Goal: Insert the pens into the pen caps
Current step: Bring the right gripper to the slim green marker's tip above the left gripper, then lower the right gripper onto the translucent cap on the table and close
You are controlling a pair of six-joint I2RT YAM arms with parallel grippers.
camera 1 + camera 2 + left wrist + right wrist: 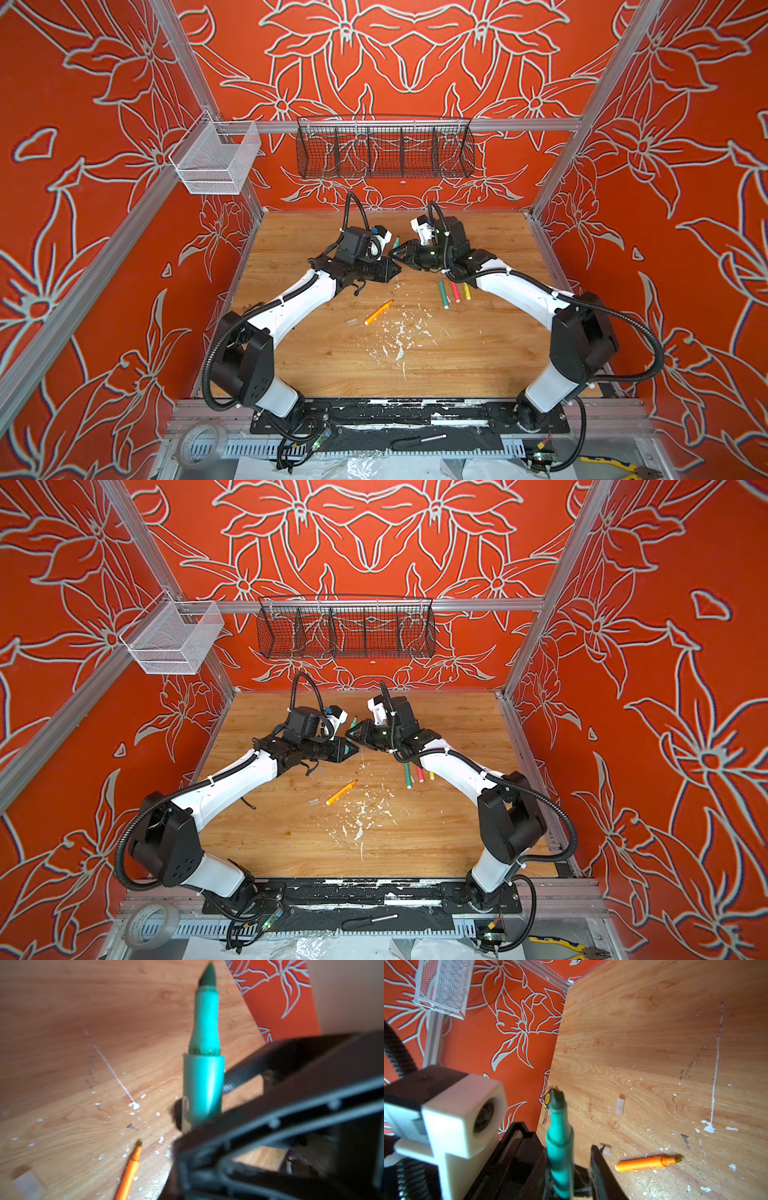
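Note:
My two grippers meet tip to tip above the back middle of the table in both top views. A teal pen [396,242] [204,1082] [559,1147] stands upright between them, dark tip bare. The left gripper [395,270] is shut on its lower part. The right gripper [571,1153] [395,253] is open, with a gap between the pen and its finger [596,1159]. An orange pen [379,312] [648,1163] lies mid-table, with a clear pen cap [351,321] [607,1151] by its butt. A second cap [619,1107] lies farther off. Teal [443,293], pink [454,292] and yellow [466,291] pens lie by the right arm.
White paint flecks [399,332] are scattered on the wood near the front middle. A black wire basket [384,151] hangs on the back rail and a white mesh basket [216,160] on the left rail. A screwdriver [417,441] and a tape roll [199,444] lie below the table's front edge.

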